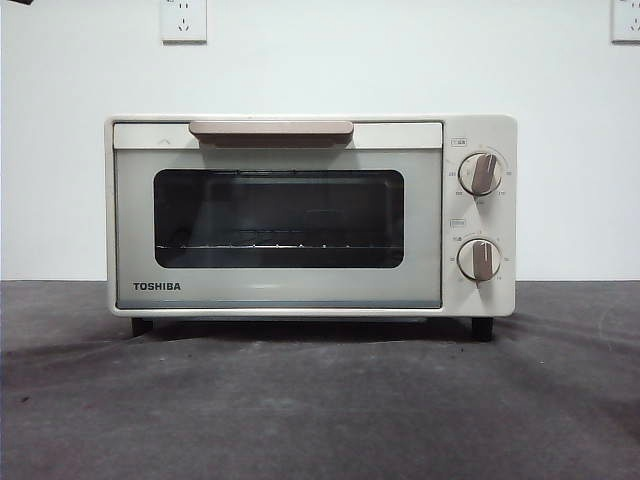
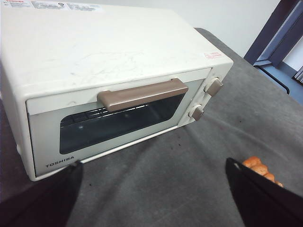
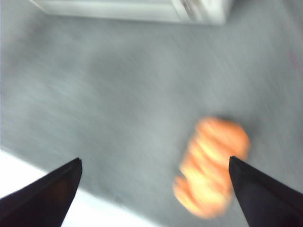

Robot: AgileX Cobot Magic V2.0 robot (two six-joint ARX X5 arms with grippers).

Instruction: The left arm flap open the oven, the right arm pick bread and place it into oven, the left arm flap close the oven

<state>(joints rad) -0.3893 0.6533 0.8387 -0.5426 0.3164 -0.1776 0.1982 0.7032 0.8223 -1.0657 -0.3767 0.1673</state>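
Observation:
The cream-white TOSHIBA oven [image 1: 310, 215] stands upright on the dark grey cloth with its glass door shut and its beige bar handle [image 1: 271, 130] across the top. In the left wrist view the oven [image 2: 109, 61] lies ahead of my left gripper [image 2: 154, 172], which hovers open above the cloth in front of the door. The bread [image 2: 259, 168] peeks out beside one left jaw. My right gripper [image 3: 154, 170] is open above the cloth, and the orange bread [image 3: 210, 165], blurred, lies just inside one of its jaws. The front view shows no bread.
Two beige knobs [image 1: 481, 216] sit on the oven's right side. A white wall with sockets [image 1: 184, 20] rises behind it. The grey cloth [image 1: 320, 400] spreads in front of the oven, and its white edge shows near the right gripper.

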